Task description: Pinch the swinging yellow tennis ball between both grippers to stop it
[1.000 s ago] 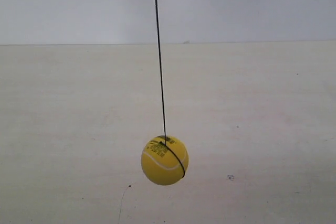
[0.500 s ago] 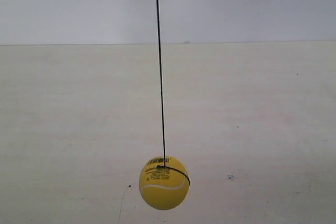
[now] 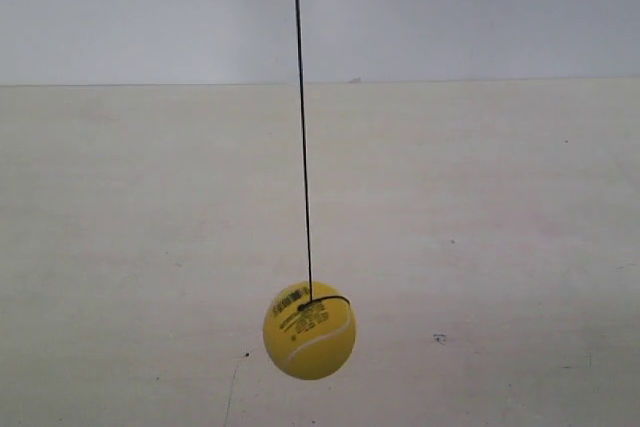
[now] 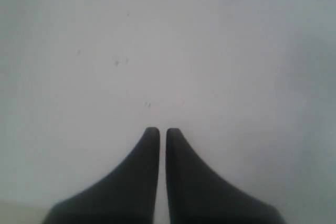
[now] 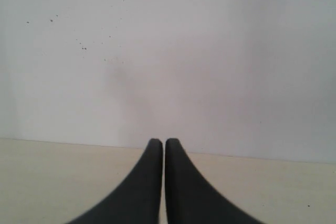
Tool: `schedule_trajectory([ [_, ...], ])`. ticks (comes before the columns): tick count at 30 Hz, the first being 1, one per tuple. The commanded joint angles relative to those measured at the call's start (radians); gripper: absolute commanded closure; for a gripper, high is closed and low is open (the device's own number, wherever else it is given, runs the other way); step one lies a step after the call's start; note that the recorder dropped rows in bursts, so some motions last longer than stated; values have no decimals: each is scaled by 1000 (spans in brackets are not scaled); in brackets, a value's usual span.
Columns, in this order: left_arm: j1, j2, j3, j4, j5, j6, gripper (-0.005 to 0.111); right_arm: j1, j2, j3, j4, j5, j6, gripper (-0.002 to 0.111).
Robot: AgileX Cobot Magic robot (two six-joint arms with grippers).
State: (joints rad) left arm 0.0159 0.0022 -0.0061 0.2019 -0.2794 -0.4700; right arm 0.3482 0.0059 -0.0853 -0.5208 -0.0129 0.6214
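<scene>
Plainly, one yellow tennis ball (image 3: 309,330) hangs at six o'clock on one string (image 3: 303,127); left gripper (image 4: 158,129) and right gripper (image 5: 159,141) (two total) sit closed.

The table (image 3: 520,247) I work over has a pale cream top, matt and faintly streaked. It runs back to a straight edge under a plain light grey wall (image 3: 480,7). In the exterior view I can pick out a small dark mark (image 3: 438,338) on the top at lower right, a thin dark scratch (image 3: 233,387) trailing down at lower left, and a lone pinprick (image 3: 565,142) farther back. My left wrist view gives me only a whitish-grey surface (image 4: 236,51) with a few tiny flecks (image 4: 116,62) on it. I cannot tell whether it is wall or table. In the right wrist view the wall is peppered with dark specks (image 5: 82,48) and stands above a cream band of table.
</scene>
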Motion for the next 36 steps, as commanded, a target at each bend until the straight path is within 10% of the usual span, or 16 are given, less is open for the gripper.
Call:
schedule_trajectory([
  [1, 3, -2, 6, -3, 213, -8, 102, -1, -6, 3, -3, -14, -2, 108],
  [14, 3, -2, 6, -3, 594, -8, 102, -1, -6, 3, -3, -14, 0, 108],
  [36, 3, -2, 6, -3, 588, 77, 102, -1, -6, 3, -3, -14, -2, 108],
])
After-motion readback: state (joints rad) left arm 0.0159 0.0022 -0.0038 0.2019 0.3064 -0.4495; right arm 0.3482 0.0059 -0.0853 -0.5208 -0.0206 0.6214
